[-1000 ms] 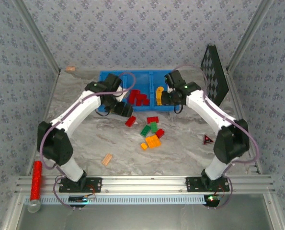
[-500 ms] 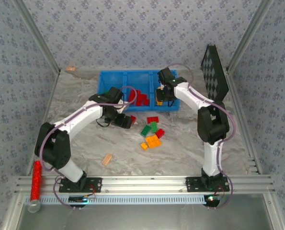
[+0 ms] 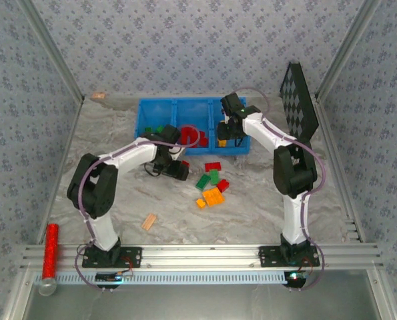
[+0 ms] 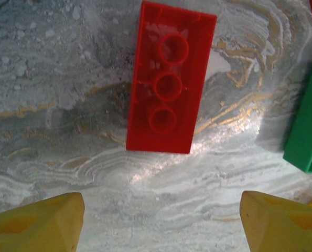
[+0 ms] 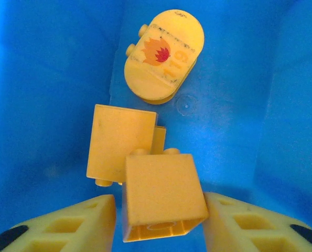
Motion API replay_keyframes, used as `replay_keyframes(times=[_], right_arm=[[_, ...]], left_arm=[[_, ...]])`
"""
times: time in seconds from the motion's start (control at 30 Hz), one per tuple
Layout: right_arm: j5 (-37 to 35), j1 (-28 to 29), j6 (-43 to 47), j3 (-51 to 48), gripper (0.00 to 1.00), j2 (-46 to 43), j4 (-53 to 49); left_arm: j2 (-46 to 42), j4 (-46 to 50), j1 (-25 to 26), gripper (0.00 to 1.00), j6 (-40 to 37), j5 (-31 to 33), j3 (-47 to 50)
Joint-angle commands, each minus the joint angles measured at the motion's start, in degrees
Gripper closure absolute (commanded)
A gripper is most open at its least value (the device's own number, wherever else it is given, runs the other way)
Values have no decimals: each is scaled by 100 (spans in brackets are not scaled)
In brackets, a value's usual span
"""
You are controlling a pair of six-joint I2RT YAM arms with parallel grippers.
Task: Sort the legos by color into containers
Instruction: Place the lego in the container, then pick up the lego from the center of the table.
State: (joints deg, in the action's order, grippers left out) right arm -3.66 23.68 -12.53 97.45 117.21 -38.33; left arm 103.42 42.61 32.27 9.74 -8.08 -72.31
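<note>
- My left gripper (image 4: 161,205) hangs low over the table (image 4: 51,115). Its jaws are spread wide with nothing between them.
- A red brick (image 4: 170,76) lies flat just beyond my left fingertips (image 4: 40,223). Its hollow side is up and three round tubes show. It touches neither fingertip.
- A green brick (image 4: 308,131) sits near it, to the right.
- My right gripper (image 5: 161,210) is down inside the right compartment of the blue bin (image 3: 143,113).
- A yellow brick (image 5: 163,191) sits tilted between my right fingers (image 5: 66,228). The right finger meets it, and a thin sliver of blue shows on the left. I cannot tell whether it is clamped or loose.
- Beyond it on the bin floor lie a flat yellow brick (image 5: 116,144) and a rounded yellow piece (image 5: 163,55) with a flame sticker.
- The middle compartment holds red bricks (image 3: 193,137).
- Loose bricks (image 3: 213,195) in red, green and orange lie on the table just near of the bin.
</note>
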Motion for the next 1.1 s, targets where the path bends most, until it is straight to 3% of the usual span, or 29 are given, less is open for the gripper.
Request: replay_keyframes(times=[0.0, 0.3, 0.53, 0.73, 0.93, 1.07], right_arm=[[41, -48, 49, 112, 48, 58, 6], [254, -135, 102, 90, 33, -14, 70], [374, -144, 34, 98, 34, -186, 24], [301, -20, -155, -212, 33, -847, -227], [112, 467, -581, -1340, 33, -2023, -232], [53, 1155, -771, -2229, 33, -2782, -260]], left_arm=[[179, -106, 12, 23, -33, 47, -222], [573, -183, 24, 23, -104, 61, -597], [848, -217, 49, 26, -112, -13, -830], [1124, -218, 138, 30, -130, -19, -934], [1214, -222, 168, 42, -121, 43, -865], [1230, -135, 177, 57, -171, 67, -816]])
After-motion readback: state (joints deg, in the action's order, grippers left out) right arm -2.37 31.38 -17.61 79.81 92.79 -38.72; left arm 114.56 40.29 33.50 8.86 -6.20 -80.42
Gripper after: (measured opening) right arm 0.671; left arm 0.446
